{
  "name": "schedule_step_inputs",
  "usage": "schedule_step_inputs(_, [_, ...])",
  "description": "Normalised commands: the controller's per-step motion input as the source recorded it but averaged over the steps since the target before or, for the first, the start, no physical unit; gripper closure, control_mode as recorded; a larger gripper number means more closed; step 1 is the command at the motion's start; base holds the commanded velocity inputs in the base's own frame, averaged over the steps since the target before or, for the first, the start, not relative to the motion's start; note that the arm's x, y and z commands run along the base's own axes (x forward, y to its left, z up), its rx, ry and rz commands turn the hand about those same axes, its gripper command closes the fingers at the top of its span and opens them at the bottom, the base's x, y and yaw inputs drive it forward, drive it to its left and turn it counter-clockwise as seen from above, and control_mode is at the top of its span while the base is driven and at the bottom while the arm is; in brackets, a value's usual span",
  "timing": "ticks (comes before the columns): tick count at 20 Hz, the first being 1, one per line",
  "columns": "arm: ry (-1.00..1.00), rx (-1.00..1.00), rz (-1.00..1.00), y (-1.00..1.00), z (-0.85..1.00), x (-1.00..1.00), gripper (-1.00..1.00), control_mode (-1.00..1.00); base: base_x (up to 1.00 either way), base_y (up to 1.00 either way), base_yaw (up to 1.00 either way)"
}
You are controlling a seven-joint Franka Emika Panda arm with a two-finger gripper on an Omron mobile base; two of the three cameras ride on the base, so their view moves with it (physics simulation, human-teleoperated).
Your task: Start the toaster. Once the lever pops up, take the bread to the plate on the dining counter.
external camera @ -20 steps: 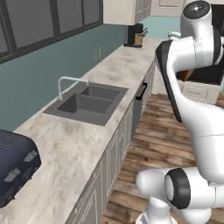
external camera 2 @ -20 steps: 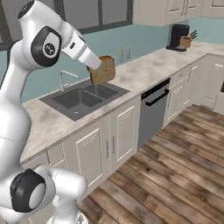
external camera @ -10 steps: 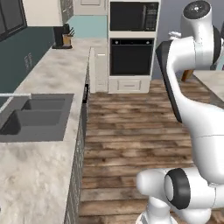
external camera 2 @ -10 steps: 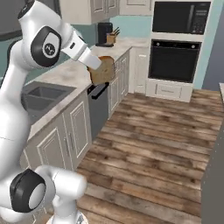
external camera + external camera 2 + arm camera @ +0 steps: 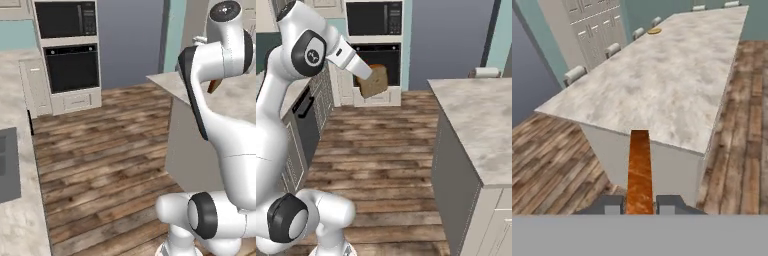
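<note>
Bread (image 5: 374, 80) pinched edge-on in gripper (image 5: 639, 204), aloft over floor. Plate (image 5: 654, 31) sits far down dining counter (image 5: 662, 80), left edge. Keep slice level; approach along counter, descend only above plate.

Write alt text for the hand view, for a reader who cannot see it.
A brown toasted bread slice, seen edge-on, is clamped between the two dark fingertips of the gripper. Beyond it stretches a long beige marble dining counter, with a small round yellow plate near its far end and white-cushioned stools along one side.
</note>
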Motion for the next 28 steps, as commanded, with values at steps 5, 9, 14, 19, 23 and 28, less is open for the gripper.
schedule_step_inputs(5, [0.00, 0.00, 0.00, 0.00, 0.00, 0.00, 1.00, 1.00, -0.14, 0.00, -0.59])
schedule_step_inputs(9, [0.00, 0.00, 0.00, 0.00, 0.00, 0.00, 1.00, 1.00, -0.06, 0.00, -0.57])
schedule_step_inputs(14, [0.00, 0.00, 0.00, 0.00, 0.00, 0.00, 1.00, 1.00, 0.00, -0.12, -0.49])
schedule_step_inputs(19, [0.00, 0.00, 0.00, 0.00, 0.00, 0.00, 1.00, 1.00, 0.10, -0.25, -0.39])
schedule_step_inputs(23, [0.00, 0.00, 0.00, 0.00, 0.00, 0.00, 1.00, 1.00, 0.02, 0.58, -0.43])
schedule_step_inputs(28, [0.00, 0.00, 0.00, 0.00, 0.00, 0.00, 1.00, 1.00, 0.00, 0.99, -0.34])
